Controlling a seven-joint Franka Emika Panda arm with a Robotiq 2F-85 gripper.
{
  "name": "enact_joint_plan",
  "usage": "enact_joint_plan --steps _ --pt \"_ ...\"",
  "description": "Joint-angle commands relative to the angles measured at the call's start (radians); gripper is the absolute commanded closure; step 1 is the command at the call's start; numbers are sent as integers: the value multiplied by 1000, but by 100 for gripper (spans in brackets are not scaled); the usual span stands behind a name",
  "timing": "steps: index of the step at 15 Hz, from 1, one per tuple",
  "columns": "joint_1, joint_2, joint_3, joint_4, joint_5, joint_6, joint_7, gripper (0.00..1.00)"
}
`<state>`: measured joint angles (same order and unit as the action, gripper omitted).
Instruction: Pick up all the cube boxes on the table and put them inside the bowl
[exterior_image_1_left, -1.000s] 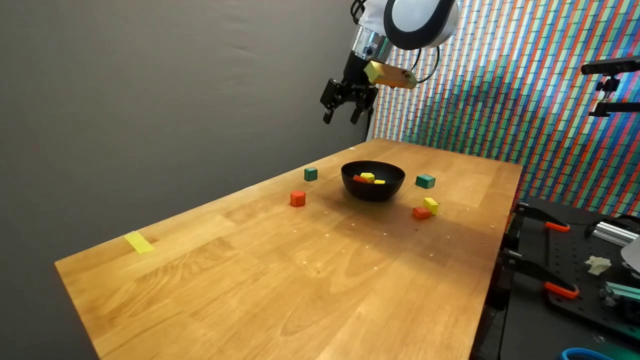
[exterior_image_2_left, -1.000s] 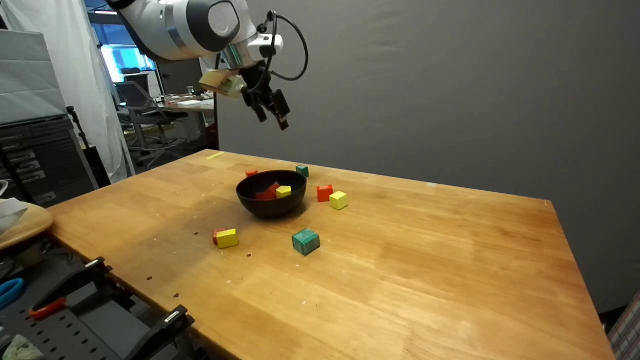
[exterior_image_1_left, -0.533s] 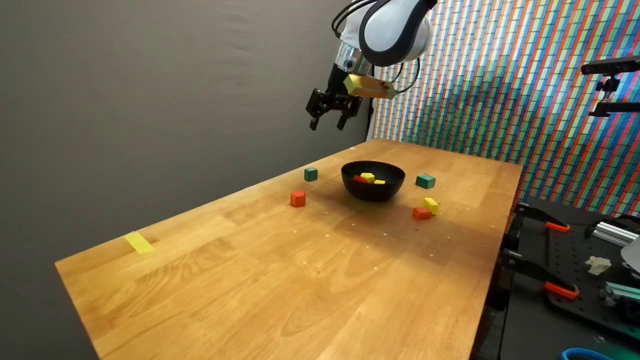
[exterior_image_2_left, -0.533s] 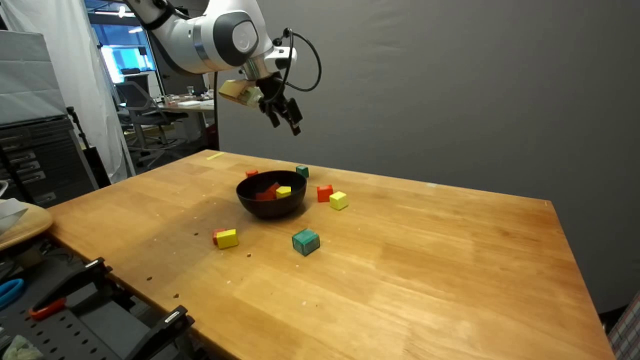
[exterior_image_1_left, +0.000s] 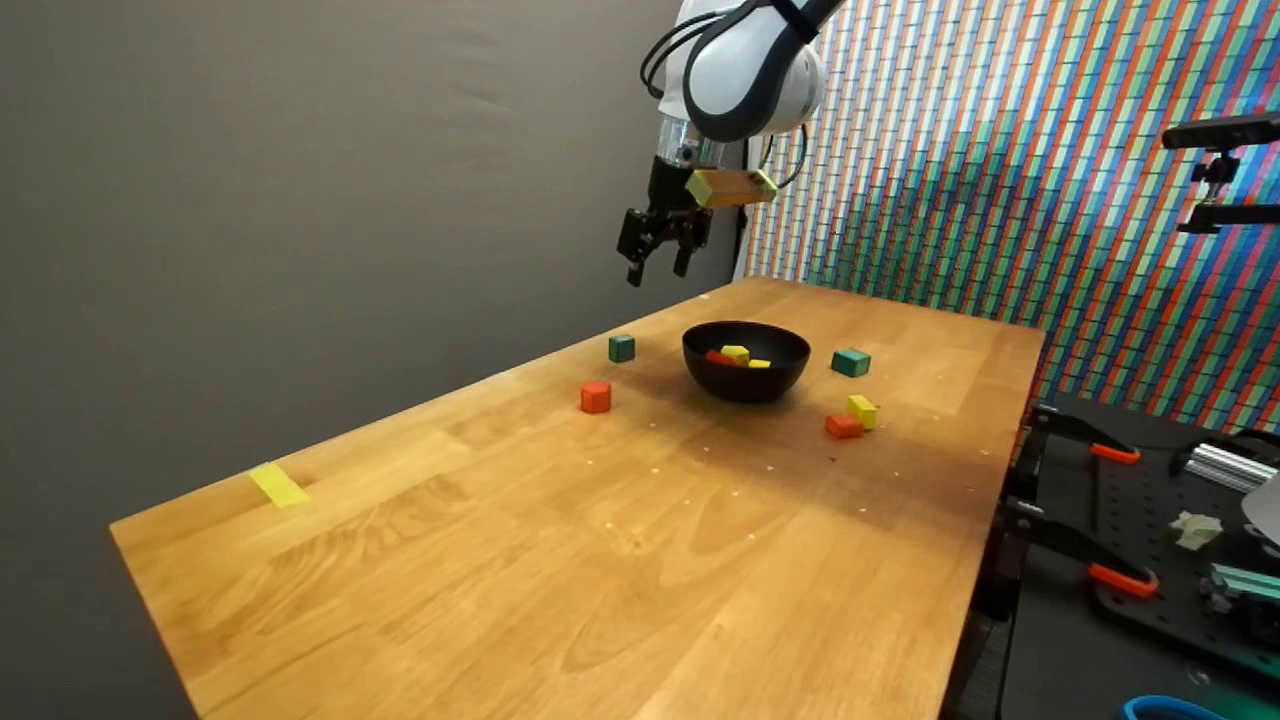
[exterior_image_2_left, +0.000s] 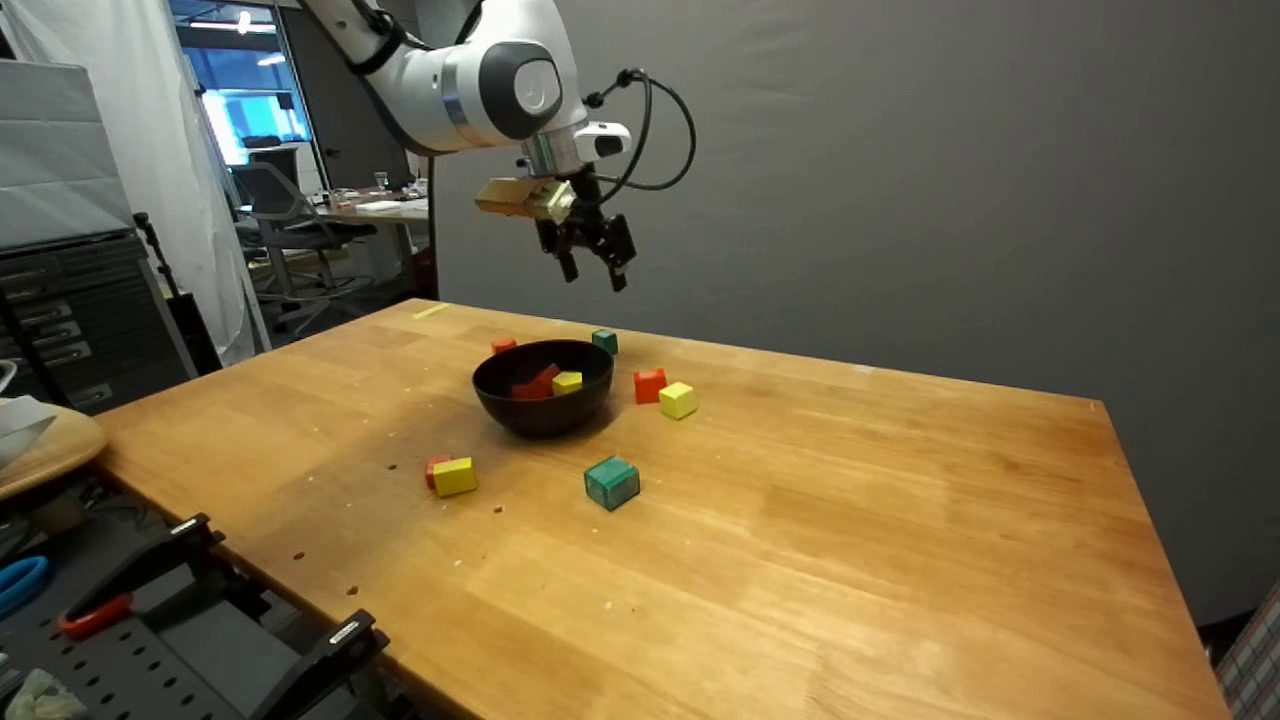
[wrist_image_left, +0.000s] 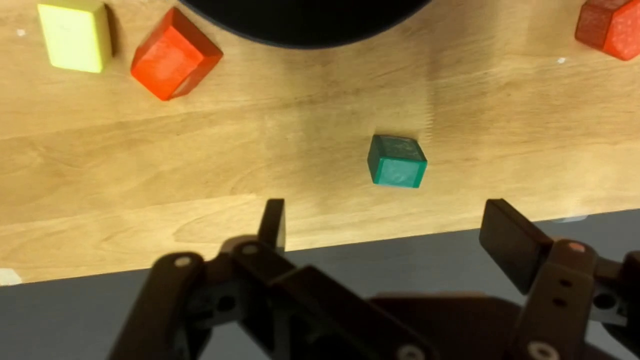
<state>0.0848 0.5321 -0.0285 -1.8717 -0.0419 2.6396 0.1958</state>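
Note:
The black bowl (exterior_image_1_left: 745, 388) holds red and yellow cubes. Around it on the wooden table (exterior_image_1_left: 500, 580) lie loose cubes: a green cube (wrist_image_left: 398, 170) near the back edge, a red cube (exterior_image_1_left: 596, 397), a red and yellow pair (exterior_image_2_left: 649, 386), another green cube (exterior_image_2_left: 612, 484), and a yellow cube (exterior_image_2_left: 456, 478) close to a red cube (exterior_image_1_left: 844, 426). My gripper (exterior_image_1_left: 658, 276) hangs open and empty in the air, above the table's back edge. In the wrist view the green cube shows ahead of the fingertips, between their lines; the bowl is cut off at the top.
A flat yellow strip (exterior_image_1_left: 279, 484) sticks to the table near a corner. Black clamps with red tips (exterior_image_1_left: 1115, 455) grip the side edge. A grey wall (exterior_image_2_left: 900, 200) stands close behind the back edge.
The arm has come lower, moving leftward in an exterior view and rightward in another, closer to the green cube at the back edge. The jaws stayed open; no cube moved.

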Motion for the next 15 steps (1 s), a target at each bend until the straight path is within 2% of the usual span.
enact_joint_plan --steps 1,5,7,11,15 --pt "-41 138 31 246 27 -193 -100 0" --pt "-43 237 36 409 35 -371 -115 0" --pt "-49 283 51 473 63 -404 -107 0" --pt "-29 372 42 586 115 -395 -12 0" --pt "-12 444 17 657 103 -371 54 0"
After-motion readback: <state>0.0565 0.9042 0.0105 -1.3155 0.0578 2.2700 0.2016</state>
